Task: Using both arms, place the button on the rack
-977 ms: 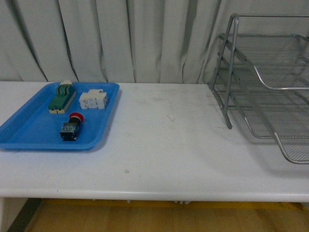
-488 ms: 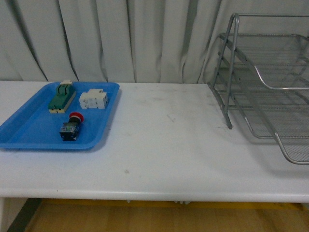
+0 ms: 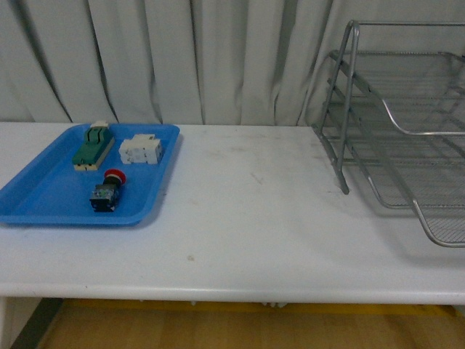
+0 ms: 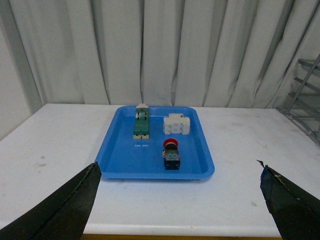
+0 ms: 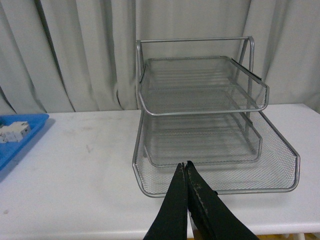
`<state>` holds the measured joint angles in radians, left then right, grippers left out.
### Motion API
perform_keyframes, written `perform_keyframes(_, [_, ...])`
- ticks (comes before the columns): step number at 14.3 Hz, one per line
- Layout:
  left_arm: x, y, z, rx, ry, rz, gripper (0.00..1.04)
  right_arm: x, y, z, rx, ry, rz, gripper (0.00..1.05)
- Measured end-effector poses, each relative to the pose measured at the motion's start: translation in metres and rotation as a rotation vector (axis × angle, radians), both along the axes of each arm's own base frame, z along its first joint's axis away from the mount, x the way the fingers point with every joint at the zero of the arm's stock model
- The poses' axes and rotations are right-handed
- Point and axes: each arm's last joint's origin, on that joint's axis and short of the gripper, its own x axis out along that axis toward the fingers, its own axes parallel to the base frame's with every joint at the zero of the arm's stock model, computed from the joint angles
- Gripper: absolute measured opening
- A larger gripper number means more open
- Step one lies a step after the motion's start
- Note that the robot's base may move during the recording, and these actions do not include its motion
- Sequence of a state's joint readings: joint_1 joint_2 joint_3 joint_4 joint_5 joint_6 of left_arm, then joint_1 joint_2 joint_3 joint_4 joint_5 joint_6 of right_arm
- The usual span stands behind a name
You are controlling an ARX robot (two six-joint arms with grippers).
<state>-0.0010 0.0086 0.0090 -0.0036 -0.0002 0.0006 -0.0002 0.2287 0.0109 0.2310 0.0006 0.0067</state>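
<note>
Small push-button (image 3: 107,189), glossy round red cap on a dark blocky body, lies in the flat blue plastic tray (image 3: 43,196), near its front rim. Behind it are a green-and-cream switch block (image 3: 93,145) and a white rectangular block (image 3: 141,150). The tray sits on the smooth white table (image 3: 254,218). The silver three-tier wire-mesh rack (image 3: 436,153) stands well apart, to the right.

My left gripper (image 4: 178,169): fingers spread wide, empty, facing the tray. My right gripper (image 5: 184,167): fingers pressed together, gripping nothing. Front view unchanged from half a second ago.

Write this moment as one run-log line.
button: on tray | rack: no button | left pincer: open | right pincer: shut | stage: not started
</note>
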Motion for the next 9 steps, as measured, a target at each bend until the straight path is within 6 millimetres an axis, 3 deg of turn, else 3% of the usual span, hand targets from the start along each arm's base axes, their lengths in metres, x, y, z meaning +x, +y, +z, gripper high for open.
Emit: perform_keyframes(9, [0.000,0.000,0.000,0.000,0.000,0.000,0.98,-0.014,0.000,-0.004,-0.001,0.009,0.000,0.02])
